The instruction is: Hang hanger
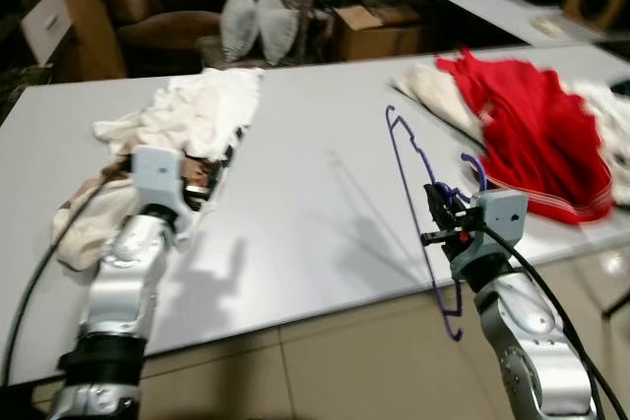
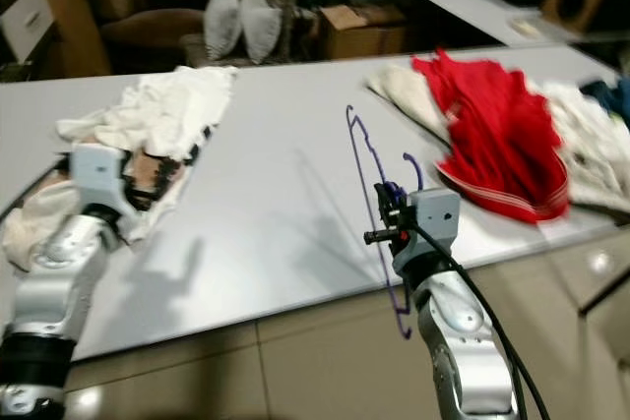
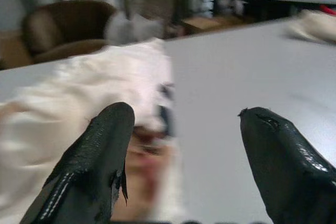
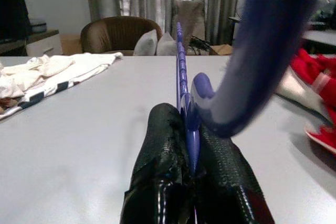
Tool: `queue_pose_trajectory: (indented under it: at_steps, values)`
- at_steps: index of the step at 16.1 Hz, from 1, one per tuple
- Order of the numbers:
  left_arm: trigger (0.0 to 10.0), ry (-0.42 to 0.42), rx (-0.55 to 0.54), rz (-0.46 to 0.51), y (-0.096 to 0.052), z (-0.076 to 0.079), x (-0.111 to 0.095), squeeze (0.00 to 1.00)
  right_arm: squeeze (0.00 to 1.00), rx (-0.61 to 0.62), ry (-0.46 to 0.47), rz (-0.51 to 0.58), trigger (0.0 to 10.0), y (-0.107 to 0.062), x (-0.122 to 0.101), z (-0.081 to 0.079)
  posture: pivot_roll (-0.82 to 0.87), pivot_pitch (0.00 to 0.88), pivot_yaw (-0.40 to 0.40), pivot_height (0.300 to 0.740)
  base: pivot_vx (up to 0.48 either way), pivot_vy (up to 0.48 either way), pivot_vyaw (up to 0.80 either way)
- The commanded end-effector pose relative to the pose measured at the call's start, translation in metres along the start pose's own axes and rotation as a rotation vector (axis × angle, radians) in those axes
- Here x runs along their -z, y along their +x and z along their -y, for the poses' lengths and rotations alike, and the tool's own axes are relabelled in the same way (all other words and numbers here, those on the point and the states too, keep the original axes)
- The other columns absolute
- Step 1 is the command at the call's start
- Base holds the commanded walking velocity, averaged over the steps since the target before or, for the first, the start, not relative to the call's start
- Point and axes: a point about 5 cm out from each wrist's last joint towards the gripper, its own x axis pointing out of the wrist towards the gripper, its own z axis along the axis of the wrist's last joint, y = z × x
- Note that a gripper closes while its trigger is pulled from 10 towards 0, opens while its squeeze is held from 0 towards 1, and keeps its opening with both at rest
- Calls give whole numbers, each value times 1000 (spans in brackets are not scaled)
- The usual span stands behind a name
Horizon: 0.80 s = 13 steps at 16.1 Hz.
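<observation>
Gripping a purple hanger (image 1: 418,206) above the table (image 1: 295,213) edge, right gripper (image 4: 190,145) clamped on it, left gripper (image 3: 184,140) spread wide over white clothes (image 1: 187,115), red garment (image 1: 527,135) nearby

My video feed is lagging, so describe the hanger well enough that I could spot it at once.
On the grey table, look to the near right edge, left of the red garment. There the right gripper has its fingers shut on the hanger. It is a thin purple hanger held on edge above the tabletop, the only wiry thing among soft piles of cloth.
</observation>
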Motion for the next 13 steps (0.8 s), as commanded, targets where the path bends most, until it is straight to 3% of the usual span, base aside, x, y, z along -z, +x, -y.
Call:
queue_pose_trajectory:
  at_steps: [1,2,3,4,8,11,13]
  values:
    - [10000,20,30,-16,6,2,-1,1000,0,0,-14,-2,10000,3,-2,3,-175,0,17,740,0,0,0]
    - [10000,27,27,-25,9,3,-1,71,0,-2,-15,-2,10000,3,-2,3,-177,0,16,740,0,0,0]
    - [10000,45,7,-39,14,1,1,0,0,-6,-17,-1,10000,3,-2,2,-178,0,17,740,0,0,0]
    - [10000,84,-60,-50,18,-7,1,0,0,-8,-21,1,10000,3,-2,1,-183,0,20,740,0,0,0]
    - [10000,95,-261,-40,25,-31,-3,0,0,-8,-26,2,10000,0,-2,2,-196,0,23,740,0,0,0]
    - [10000,47,-220,-32,32,-29,-2,0,0,-11,-29,-1,10000,2,-1,2,-199,0,12,740,0,0,0]
    - [10000,68,-233,-59,37,-30,0,0,0,-19,-32,-3,10000,4,-2,2,-203,0,8,740,0,0,0]
